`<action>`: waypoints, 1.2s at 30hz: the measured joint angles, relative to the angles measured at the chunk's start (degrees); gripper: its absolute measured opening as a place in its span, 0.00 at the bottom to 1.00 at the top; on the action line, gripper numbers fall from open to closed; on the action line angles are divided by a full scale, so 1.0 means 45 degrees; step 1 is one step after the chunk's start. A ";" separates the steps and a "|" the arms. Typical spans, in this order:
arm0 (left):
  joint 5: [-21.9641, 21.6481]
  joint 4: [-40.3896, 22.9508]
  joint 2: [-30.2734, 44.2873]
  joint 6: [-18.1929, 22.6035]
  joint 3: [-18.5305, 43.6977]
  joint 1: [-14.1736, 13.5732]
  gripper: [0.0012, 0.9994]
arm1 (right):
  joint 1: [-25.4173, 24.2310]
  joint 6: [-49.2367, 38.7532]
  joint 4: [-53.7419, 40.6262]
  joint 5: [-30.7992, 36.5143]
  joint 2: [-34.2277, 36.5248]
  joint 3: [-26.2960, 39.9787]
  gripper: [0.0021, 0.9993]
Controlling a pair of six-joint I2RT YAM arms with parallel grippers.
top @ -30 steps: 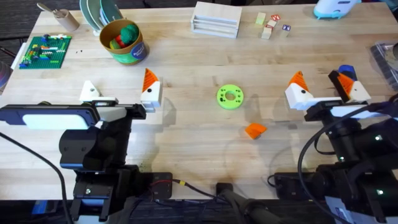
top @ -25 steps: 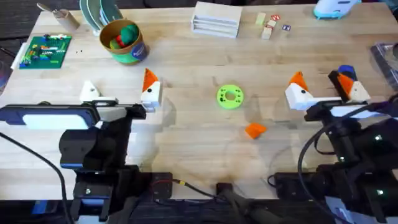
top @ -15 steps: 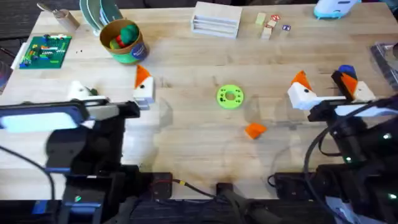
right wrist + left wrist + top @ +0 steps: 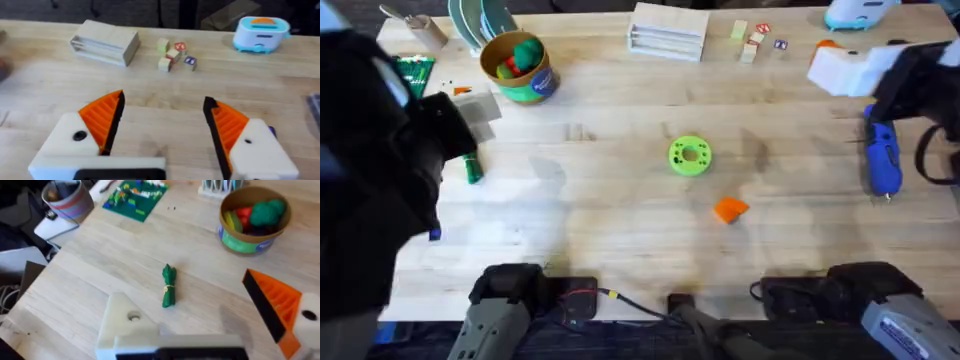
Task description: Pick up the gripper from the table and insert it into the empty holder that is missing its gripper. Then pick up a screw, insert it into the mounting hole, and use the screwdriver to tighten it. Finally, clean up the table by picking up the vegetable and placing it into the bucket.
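The orange ribbed gripper (image 4: 730,209) lies loose on the table (image 4: 620,230), right of centre. My left gripper (image 4: 200,305) is open over the left side; one finger is the bare white holder (image 4: 125,325), the other carries an orange tip (image 4: 277,305). Beyond these fingers lies the green vegetable (image 4: 169,286) (image 4: 472,168), with the bucket (image 4: 252,222) (image 4: 520,68) farther back, holding toy food. The blue screwdriver (image 4: 882,155) lies at the right. My right gripper (image 4: 164,107) (image 4: 845,68) is open at the back right, both orange pads in place. Two tiny dark screws stand near the green brick board.
A flat green disc with holes (image 4: 690,155) sits mid-table. Along the back stand a wooden block (image 4: 668,30), small cubes (image 4: 755,40) and a pale blue device (image 4: 860,12). A green brick board (image 4: 135,195) and a cup (image 4: 67,200) are at the far left.
The left arm has risen close under the camera and swung left, uncovering the vegetable. The right gripper moved to the back right, uncovering the screwdriver. The loose orange gripper stayed put.
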 joint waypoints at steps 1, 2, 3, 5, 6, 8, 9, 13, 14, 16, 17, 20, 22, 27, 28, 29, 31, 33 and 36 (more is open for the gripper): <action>0.0244 -0.0022 0.0326 -0.0131 0.0000 0.0174 0.99 | 0.0074 0.0000 -0.0047 -0.0115 0.0145 0.0000 0.99; 0.0500 0.0016 0.0661 -0.0246 0.0000 0.0355 0.99 | 0.0150 0.0000 -0.0080 -0.0224 0.0270 0.0000 0.99; 0.0656 0.0042 0.0983 -0.0349 0.0000 0.0496 0.99 | 0.0222 0.0000 -0.0111 -0.0306 0.0389 0.0000 0.99; 0.0799 0.0045 0.1544 -0.0489 0.0000 0.0672 0.99 | 0.0320 0.0000 -0.0147 -0.0405 0.0524 0.0000 0.99; 0.0859 -0.0319 0.2977 -0.0666 0.0000 0.0729 0.99 | 0.0346 0.0000 -0.0185 -0.0553 0.0546 0.0000 0.99; 0.1059 -0.0337 0.3763 -0.0703 0.0000 0.0729 0.99 | 0.0346 0.0000 -0.0211 -0.0558 0.0546 -0.0001 0.99; 0.1384 -0.0210 0.5674 -0.0810 0.0000 0.0847 0.99 | 0.0346 0.0000 -0.0214 -0.0558 0.0543 0.0000 0.99; 0.1633 -0.0143 0.7373 -0.1648 0.0000 0.1919 0.99 | 0.0346 0.0000 -0.0216 -0.0558 0.0546 0.0000 0.99; 0.1755 -0.0143 0.7715 -0.1956 0.0000 0.2364 0.99 | 0.0346 0.0000 -0.0226 -0.0558 0.0546 0.0000 0.99; 0.2160 -0.0131 0.8270 -0.2493 0.0000 0.3319 0.99 | 0.0346 0.0000 -0.0282 -0.0558 0.0546 0.0000 0.99; 0.2359 -0.0072 0.8459 -0.2671 0.0000 0.3736 0.99 | 0.0346 0.0000 -0.0313 -0.0558 0.0546 0.0000 0.99; 0.2869 0.0206 0.8788 -0.3048 0.0000 0.4602 0.99 | 0.0346 0.0000 -0.0352 -0.0558 0.0546 0.0000 0.99; 0.3087 0.0407 0.8806 -0.3050 0.0000 0.4763 0.99 | 0.0346 0.0000 -0.0347 -0.0558 0.0546 0.0000 0.99; 0.3515 0.0873 0.8790 -0.2792 0.0010 0.4761 0.36 | 0.0346 0.0000 -0.0352 -0.0558 0.0546 0.0000 0.99; 0.3537 0.0690 0.8749 -0.2790 0.0019 0.4746 0.21 | 0.0346 0.0000 -0.0352 -0.0558 0.0545 0.0000 0.99; 0.3541 0.0425 0.8643 -0.2721 0.0034 0.4700 0.05 | 0.0346 0.0000 -0.0351 -0.0558 0.0546 0.0000 0.99; 0.3472 0.0019 0.8305 -0.2628 0.0111 0.4531 0.01 | 0.0346 0.0000 -0.0352 -0.0558 0.0546 0.0000 0.99; 0.3313 -0.0364 0.7680 -0.2386 0.0288 0.4162 0.02 | 0.0346 0.0000 -0.0352 -0.0558 0.0544 0.0000 0.99; 0.3085 -0.0838 0.6237 -0.1775 0.0738 0.3163 0.02 | 0.0346 0.0000 -0.0352 -0.0558 0.0546 0.0000 0.99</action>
